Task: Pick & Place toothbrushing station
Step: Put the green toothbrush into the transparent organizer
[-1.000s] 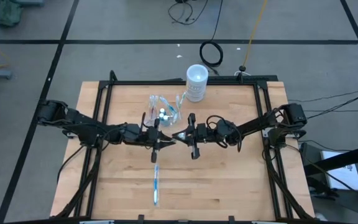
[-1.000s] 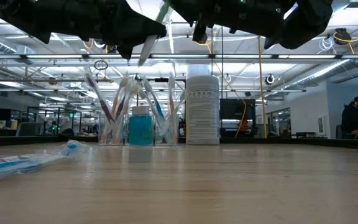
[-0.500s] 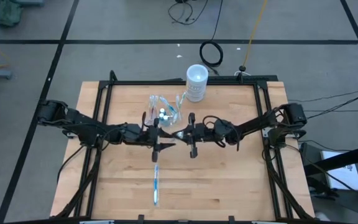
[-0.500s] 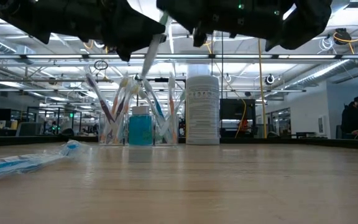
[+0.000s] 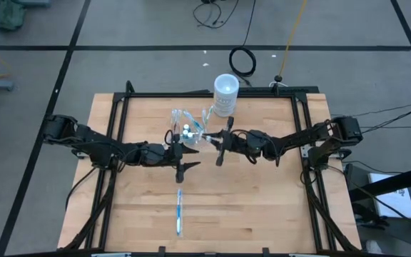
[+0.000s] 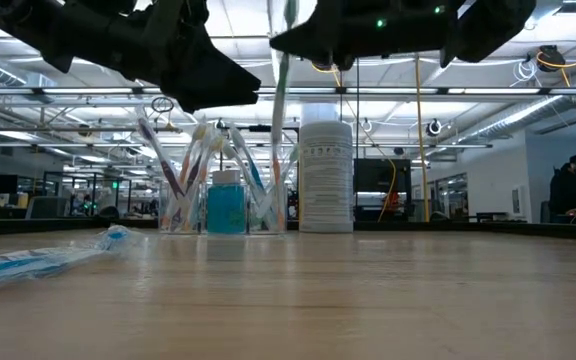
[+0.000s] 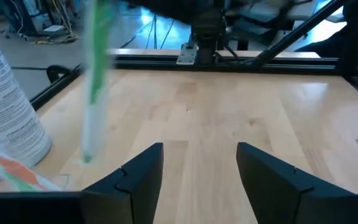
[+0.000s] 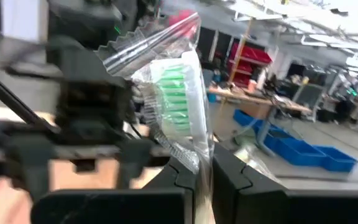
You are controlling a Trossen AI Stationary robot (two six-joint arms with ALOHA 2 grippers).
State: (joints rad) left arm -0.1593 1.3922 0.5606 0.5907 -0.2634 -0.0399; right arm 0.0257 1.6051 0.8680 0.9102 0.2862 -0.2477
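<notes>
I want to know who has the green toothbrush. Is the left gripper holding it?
No. The left gripper is open with nothing between its fingers; the green toothbrush, in its wrapper, is pinched in the right gripper.

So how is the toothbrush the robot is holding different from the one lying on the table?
The held toothbrush is green-bristled and hangs upright in the air, pinched in the right tool. The table toothbrush is blue and lies flat on the wooden table, with nothing touching it. The held one is near the clear station; the other is farther away. Both are in clear wrappers.
</notes>
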